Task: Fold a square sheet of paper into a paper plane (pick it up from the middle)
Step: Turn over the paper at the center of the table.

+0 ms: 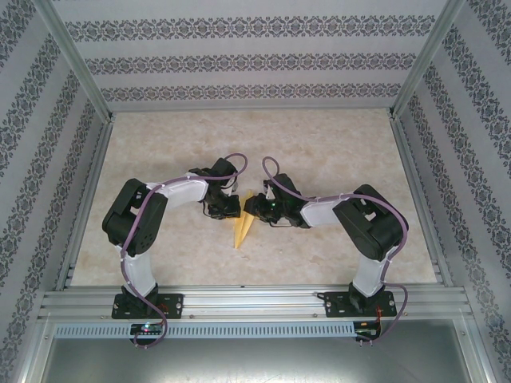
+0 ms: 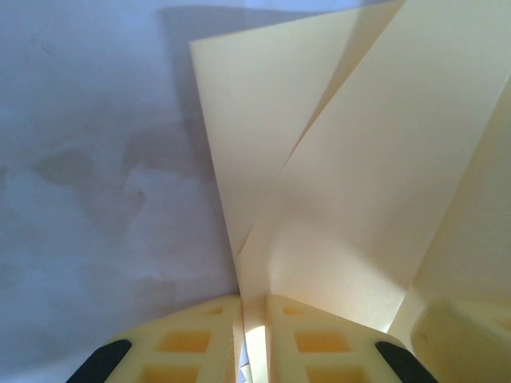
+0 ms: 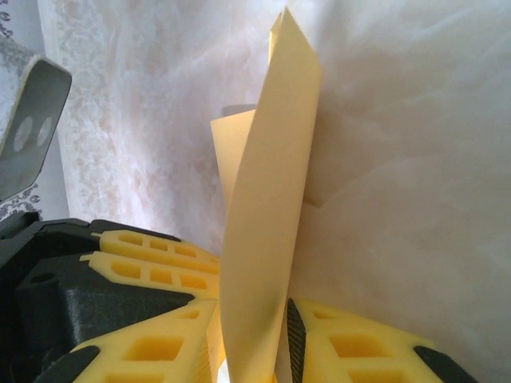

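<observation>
The yellow paper is a folded pointed wedge at the table's middle, its tip aimed toward the near edge, held up by my left gripper. My left gripper is shut on it: in the left wrist view the folded layers fan upward out of the narrow slot between the left gripper's fingers. My right gripper is partly open around the same paper from the other side. In the right wrist view a tall curling strip of paper rises from the right gripper. The left arm's yellow fingers sit close beside it.
The marble-patterned table is walled by patterned panels and metal frame posts. An aluminium rail carrying both arm bases runs along the near edge. A grey bracket shows at the left edge of the right wrist view.
</observation>
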### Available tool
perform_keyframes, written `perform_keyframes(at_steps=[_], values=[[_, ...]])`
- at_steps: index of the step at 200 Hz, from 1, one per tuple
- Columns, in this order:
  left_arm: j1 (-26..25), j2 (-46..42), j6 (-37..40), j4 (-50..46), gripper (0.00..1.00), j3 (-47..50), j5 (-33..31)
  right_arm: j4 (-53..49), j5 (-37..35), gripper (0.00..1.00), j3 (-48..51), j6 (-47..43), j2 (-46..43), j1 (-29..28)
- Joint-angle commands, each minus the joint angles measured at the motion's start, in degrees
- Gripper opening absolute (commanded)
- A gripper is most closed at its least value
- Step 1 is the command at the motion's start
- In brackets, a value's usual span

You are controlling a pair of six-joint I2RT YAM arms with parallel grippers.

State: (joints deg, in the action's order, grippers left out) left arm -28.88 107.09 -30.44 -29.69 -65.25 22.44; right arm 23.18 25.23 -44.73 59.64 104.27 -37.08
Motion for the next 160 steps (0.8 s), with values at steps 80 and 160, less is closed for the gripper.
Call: perform_keyframes(at_steps=[80,160], values=[[-0.67,0.01,-0.90,-1.41,0.18,1.94,-2.11,6.08,1.06,0.36,-0.45,-0.82,3.00,0.09],[-0.69,0.00,-0.96,-1.41,0.18,1.94,-2.05,5.22,1.88,0.24,0.41,-1.10,1.82,0.32]])
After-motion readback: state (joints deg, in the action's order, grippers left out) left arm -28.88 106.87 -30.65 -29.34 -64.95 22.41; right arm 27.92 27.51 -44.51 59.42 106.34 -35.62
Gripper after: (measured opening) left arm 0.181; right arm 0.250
